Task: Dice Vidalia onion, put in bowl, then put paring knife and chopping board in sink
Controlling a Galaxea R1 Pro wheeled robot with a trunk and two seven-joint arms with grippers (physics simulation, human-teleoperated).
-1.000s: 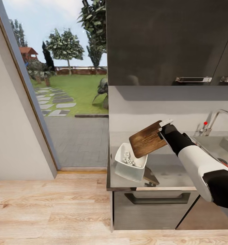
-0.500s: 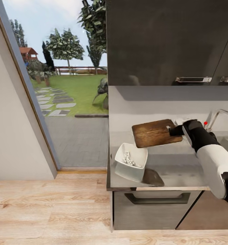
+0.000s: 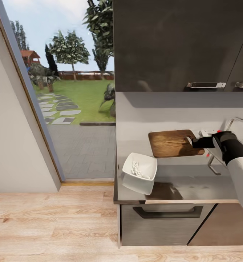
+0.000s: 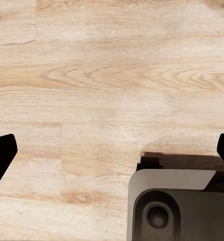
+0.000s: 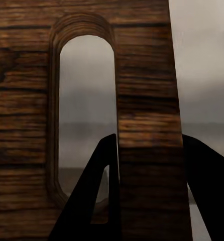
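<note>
The brown wooden chopping board point(image 3: 174, 143) hangs roughly level above the countertop point(image 3: 194, 187), beyond and to the right of the bowl. My right gripper point(image 3: 194, 142) is shut on the board's right end. In the right wrist view its dark fingers point(image 5: 92, 201) pinch the wooden strip beside the board's handle slot point(image 5: 87, 115). The white square bowl point(image 3: 146, 163) stands at the counter's left end with small white diced onion pieces point(image 3: 136, 169) inside. My left gripper point(image 4: 112, 150) is open over the wooden floor. The paring knife is hidden. My right arm covers most of the sink.
A chrome faucet point(image 3: 237, 121) with a red knob point(image 3: 219, 131) rises at the far right behind my arm. Dark wall cabinets point(image 3: 179, 43) hang above the counter. A glass door point(image 3: 70, 94) onto a garden is left of it. The robot's base point(image 4: 177, 206) stands on the floor.
My right arm has swung the chopping board to the right, away from above the bowl, and levelled it from a tilt. The bowl has stayed put.
</note>
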